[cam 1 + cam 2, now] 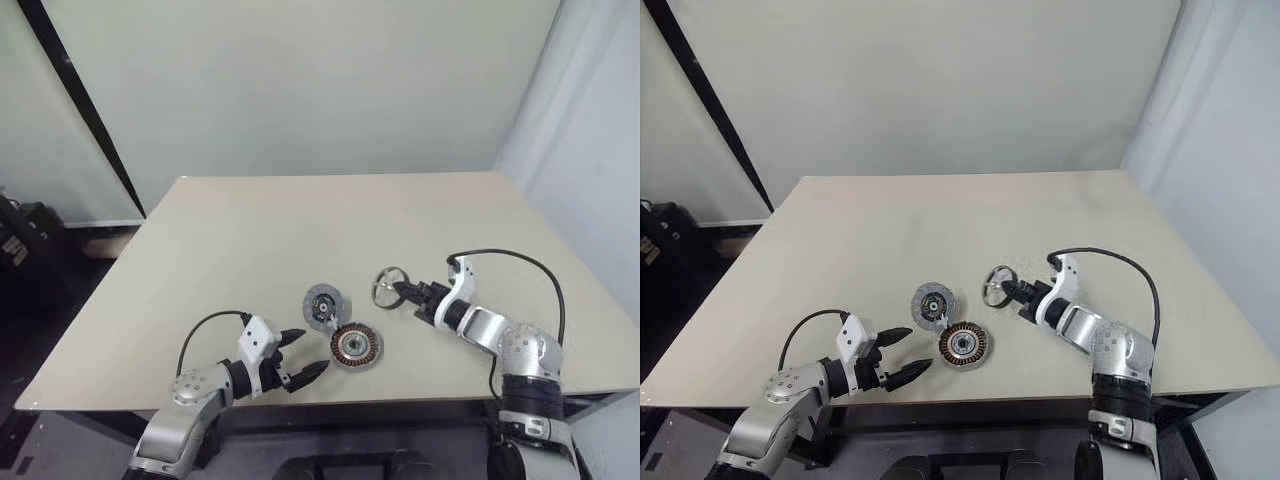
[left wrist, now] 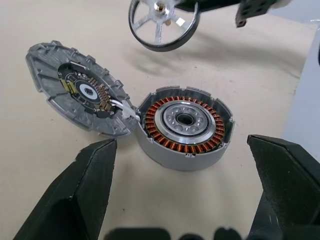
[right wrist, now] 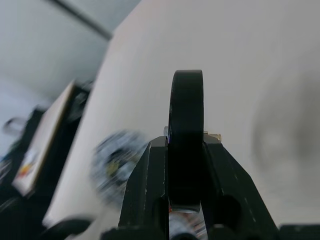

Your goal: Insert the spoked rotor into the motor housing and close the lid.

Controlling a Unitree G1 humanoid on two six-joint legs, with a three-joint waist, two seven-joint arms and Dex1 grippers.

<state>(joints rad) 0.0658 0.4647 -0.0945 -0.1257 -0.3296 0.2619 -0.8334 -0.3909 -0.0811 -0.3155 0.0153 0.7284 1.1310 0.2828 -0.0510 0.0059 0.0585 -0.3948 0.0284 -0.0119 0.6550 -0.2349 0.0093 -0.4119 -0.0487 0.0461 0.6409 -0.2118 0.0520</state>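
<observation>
The right gripper [image 1: 403, 291] is clamped on the rim of the spoked rotor [image 1: 388, 286], held on edge above the table [image 1: 250, 230]; its wrist view sees the rotor edge-on. The left gripper [image 1: 305, 353] rests with fingers spread. Its wrist view reveals copper coils inside the motor housing [image 2: 184, 125], with the lid [image 2: 77, 95] open beside it.

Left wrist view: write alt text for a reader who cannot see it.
An open motor housing with copper coils sits on a beige table, its lid lying open beside it. Above, the right end effector holds a spoked rotor.
</observation>
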